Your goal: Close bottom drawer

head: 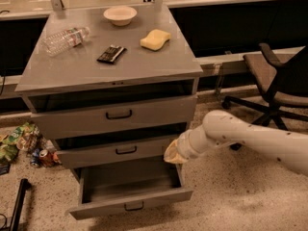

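The hand (174, 154), whose grip I cannot tell, is hovering at the cabinet's (144, 67) right edge while the bottom drawer (132, 203) is sitting pulled open at its seven o'clock, front running nine-to-three.

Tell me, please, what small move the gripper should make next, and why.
Probably lower the gripper and bring it forward, past the front of the bottom drawer. That drawer stands pulled out, and the gripper sits above its right side, by the middle drawer, behind the panel it must push.
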